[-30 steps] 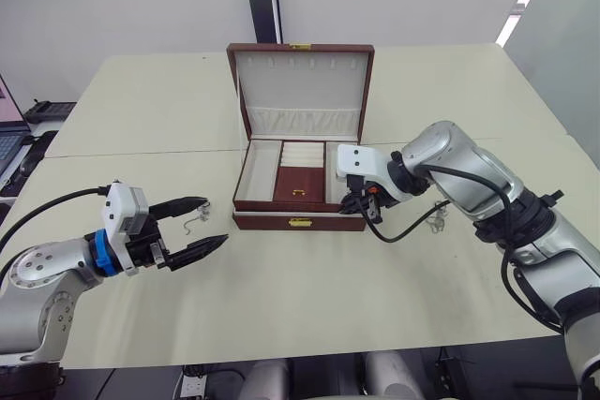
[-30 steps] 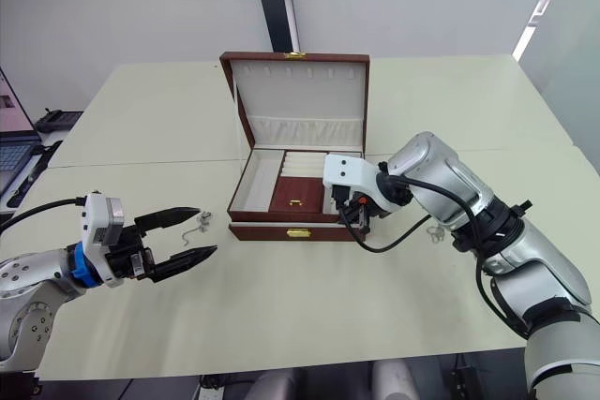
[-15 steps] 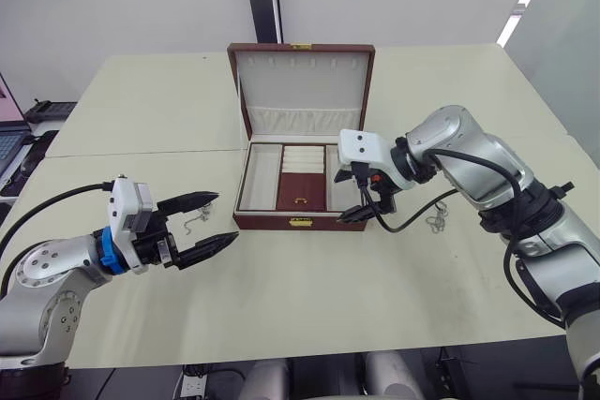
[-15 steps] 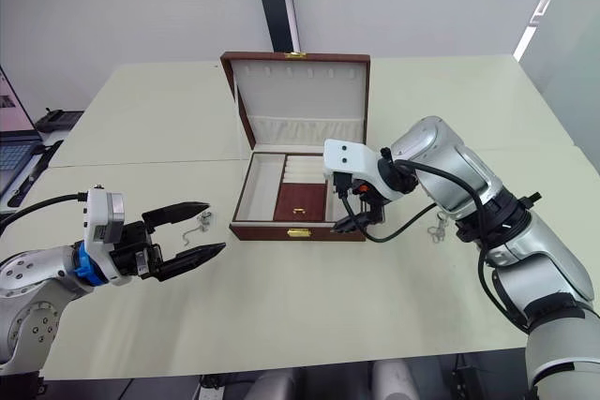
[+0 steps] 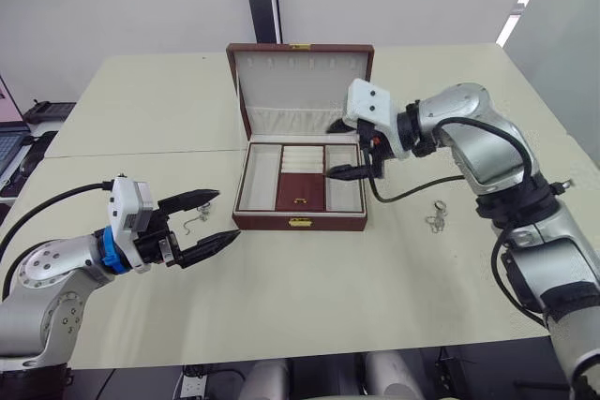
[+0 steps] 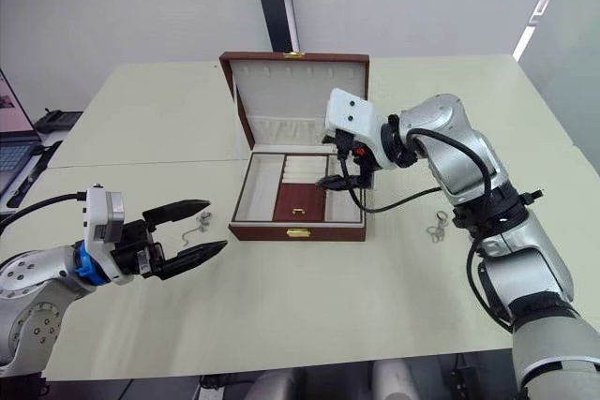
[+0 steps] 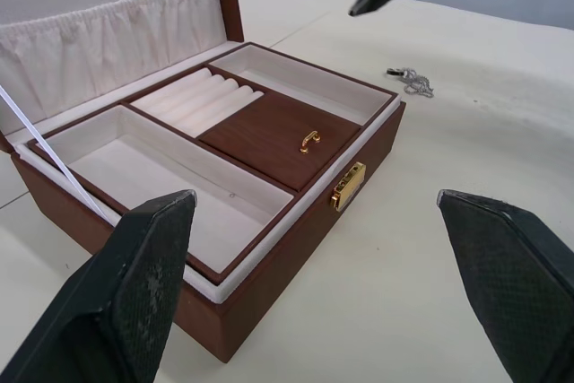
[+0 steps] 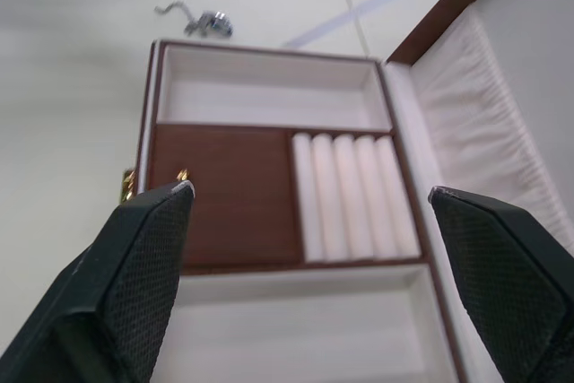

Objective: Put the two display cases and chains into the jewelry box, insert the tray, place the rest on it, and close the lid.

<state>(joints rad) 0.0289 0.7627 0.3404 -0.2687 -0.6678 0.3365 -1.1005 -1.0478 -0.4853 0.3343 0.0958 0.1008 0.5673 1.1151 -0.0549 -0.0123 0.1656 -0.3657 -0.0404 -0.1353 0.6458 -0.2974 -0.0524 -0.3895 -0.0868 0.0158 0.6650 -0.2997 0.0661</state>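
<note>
The jewelry box (image 5: 262, 223) stands mid-table with its lid (image 5: 302, 86) upright. The tray (image 5: 300, 189) sits inside it, cream side compartments flanking a dark red centre and ring rolls (image 8: 345, 195). My right gripper (image 5: 339, 149) hovers open and empty above the tray's right side. One of the chains (image 5: 194, 221) lies on the table left of the box, below my open left gripper (image 5: 222, 215), which is well above the table. Another chain (image 5: 436, 222) lies right of the box. The display cases are hidden from view.
The box's gold clasp (image 7: 348, 186) faces me. A laptop (image 5: 9, 142) sits off the table's far left edge. A seam (image 5: 141, 152) crosses the cream table (image 5: 309, 297).
My right gripper has opened and risen from the box's front right corner to above the tray, which has settled into the box. The left gripper shifted slightly toward the box.
</note>
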